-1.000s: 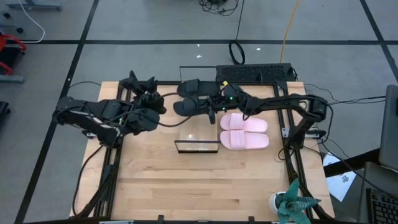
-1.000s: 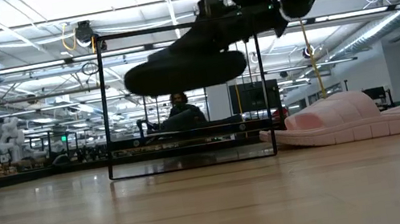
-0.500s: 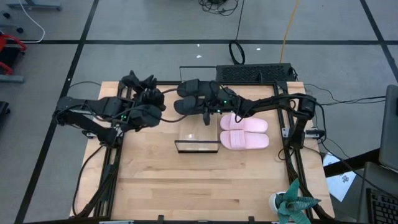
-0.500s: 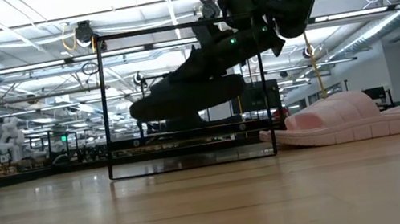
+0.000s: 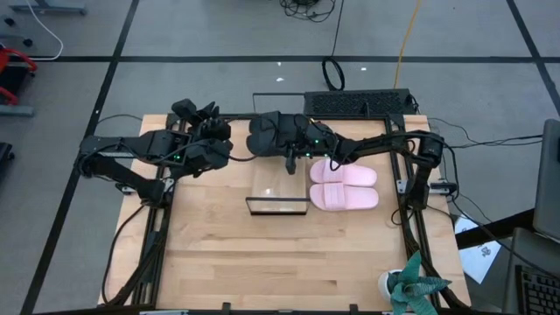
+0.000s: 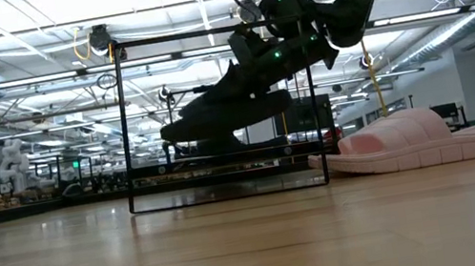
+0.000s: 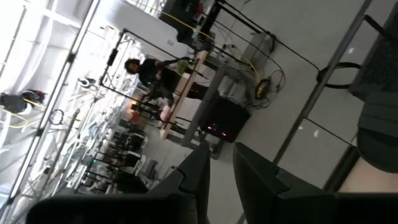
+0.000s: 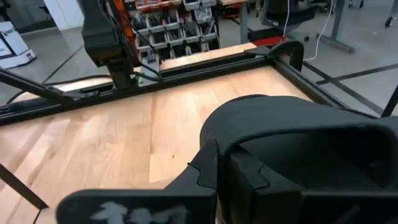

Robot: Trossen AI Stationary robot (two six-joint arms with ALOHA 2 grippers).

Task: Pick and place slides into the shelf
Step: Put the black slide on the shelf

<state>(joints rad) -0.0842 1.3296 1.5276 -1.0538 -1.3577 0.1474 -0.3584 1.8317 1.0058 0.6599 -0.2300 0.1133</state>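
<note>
My right gripper [image 5: 291, 147] [image 6: 250, 65] is shut on a black slide [image 6: 225, 116] [image 8: 280, 118]. In the low view the slide hangs inside the black wire frame of the shelf [image 6: 125, 123] [image 5: 278, 206], above the shelf's board. In the high view a second black shape [image 5: 264, 122] sits against its far side; what it rests on I cannot tell. The pink pair [image 5: 343, 185] [image 6: 422, 136] lies soles down on the table, right of the shelf. My left gripper [image 5: 206, 124] [image 7: 217, 168] is raised left of the shelf. It is open by a narrow gap, with nothing between its fingers. My right gripper holds the black slide by its wide strap [image 8: 214, 146], at the strap's edge. The fingers [image 6: 255, 53] come slanting down from the table's right. My own fingers hide the exact place of contact. The slide hangs below them, tilted with its left end lower, clear of the shelf.
A black keyboard [image 5: 359, 103] lies at the far edge behind the shelf. A potted plant [image 5: 416, 287] stands at the near right corner. Black rails [image 5: 411, 210] run along the table's sides. Bare wood [image 5: 262, 254] lies near of the shelf.
My right gripper has sunk with the black slide, which has come down from the shelf frame's top into the frame. The slide has tipped, so that its left end is lower. My left arm has swung a little toward the far edge.
</note>
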